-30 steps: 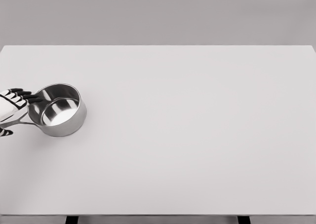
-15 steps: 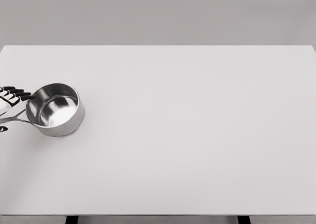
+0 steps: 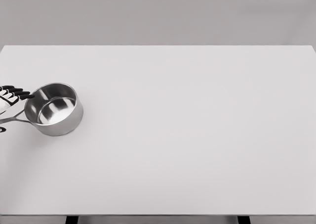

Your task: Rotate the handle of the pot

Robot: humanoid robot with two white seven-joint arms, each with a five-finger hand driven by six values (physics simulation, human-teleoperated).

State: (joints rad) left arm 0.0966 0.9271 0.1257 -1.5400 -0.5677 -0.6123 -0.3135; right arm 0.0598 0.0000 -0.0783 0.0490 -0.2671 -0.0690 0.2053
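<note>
Pot (image 3: 53, 109): a small shiny steel saucepan, standing upright on the white table (image 3: 197, 135), far over on the left side and roughly midway between the near and far edges. It looks empty inside; the bottom just throws back pale light.
Handle (image 3: 13, 118): a thin metal bar leaving the pot's left side and pointing left and slightly toward the near edge, running out to the picture's border.
Left hand (image 3: 10, 98): only partly in sight at the left border, white with dark fingertips (image 3: 22, 93). Those tips stretch toward the pot's rim, just beside it on its far-left side, above the handle. A dark bit shows under the handle at the very edge, maybe the thumb. From here I cannot tell whether the hand is clamped on the handle or merely lying loose around it.
Table: plain white, dark legs showing below its near edge.
</note>
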